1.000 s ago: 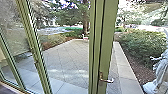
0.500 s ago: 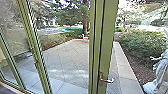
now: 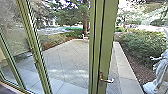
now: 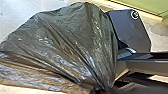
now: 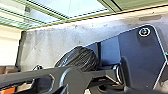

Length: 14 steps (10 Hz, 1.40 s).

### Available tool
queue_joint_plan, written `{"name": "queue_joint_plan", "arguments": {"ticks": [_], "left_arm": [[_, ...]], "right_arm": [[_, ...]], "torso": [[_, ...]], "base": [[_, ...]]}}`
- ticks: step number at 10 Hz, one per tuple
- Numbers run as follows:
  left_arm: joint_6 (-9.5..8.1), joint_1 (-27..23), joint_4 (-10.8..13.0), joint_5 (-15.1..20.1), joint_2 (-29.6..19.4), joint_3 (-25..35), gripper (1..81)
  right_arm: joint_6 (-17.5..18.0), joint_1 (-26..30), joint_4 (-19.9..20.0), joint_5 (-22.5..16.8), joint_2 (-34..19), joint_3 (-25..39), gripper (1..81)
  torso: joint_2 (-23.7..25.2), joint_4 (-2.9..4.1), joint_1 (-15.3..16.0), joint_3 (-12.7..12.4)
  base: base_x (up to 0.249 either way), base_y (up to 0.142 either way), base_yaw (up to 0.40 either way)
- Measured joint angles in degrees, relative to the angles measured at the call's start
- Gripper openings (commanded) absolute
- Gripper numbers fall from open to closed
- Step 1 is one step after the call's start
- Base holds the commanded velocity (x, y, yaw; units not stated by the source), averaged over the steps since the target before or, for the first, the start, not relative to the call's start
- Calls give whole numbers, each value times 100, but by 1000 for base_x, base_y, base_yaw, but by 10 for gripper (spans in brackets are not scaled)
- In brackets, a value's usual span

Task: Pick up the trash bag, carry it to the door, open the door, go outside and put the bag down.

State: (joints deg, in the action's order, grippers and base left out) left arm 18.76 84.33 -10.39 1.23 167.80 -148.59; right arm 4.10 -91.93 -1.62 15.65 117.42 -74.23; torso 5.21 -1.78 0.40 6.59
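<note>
Left wrist view: trash bag

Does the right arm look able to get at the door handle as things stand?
Probably yes: in the head view nothing stands in front of the door handle on its green post. Whether it is within reach from here, I cannot tell.

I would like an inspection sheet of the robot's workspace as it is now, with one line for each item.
surface: pale grey floor with some darker marks
job's things: dark trash bag, wrinkled and shiny; green door with lever handle
clutter: brownish shapes near the right wrist view's edge, too unclear to name
claws: left one dark, visible in the left wrist view; right one cannot be made out well enough to report
cables: nothing seen
surroundings: paved yard, bushes, pale statue
</note>
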Motion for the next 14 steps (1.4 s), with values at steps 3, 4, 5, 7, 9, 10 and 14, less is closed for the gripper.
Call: {"name": "queue_joint_plan", "arguments": {"ticks": [3,4,5,7,9,10,14], "left_arm": [[0,0,0,0,33,-6,10],[0,0,0,-2,30,-6,10],[0,0,0,-2,30,-6,10],[0,1,0,-2,55,-9,10],[0,1,0,-2,61,-9,10],[0,6,0,-2,61,-9,10],[-18,30,-16,-18,150,-179,10]], "right_arm": [[0,336,107,0,-763,877,811],[0,463,140,-9,-1029,1147,811],[0,574,157,-22,-1268,1392,811],[4,916,278,-99,-1673,1831,811],[1,1381,564,-299,-1872,1993,811],[4,1636,724,-488,-1882,2030,811],[12,2732,1328,-1296,-2225,2247,811]], "torso": [[0,0,0,0],[0,0,0,0],[0,0,0,0],[0,0,0,0],[0,0,0,0],[0,0,0,0],[0,0,2,0]], "base": [[0,0,0],[0,0,0],[0,0,0],[0,0,0],[0,0,0],[0,0,0],[0,0,0]]}}
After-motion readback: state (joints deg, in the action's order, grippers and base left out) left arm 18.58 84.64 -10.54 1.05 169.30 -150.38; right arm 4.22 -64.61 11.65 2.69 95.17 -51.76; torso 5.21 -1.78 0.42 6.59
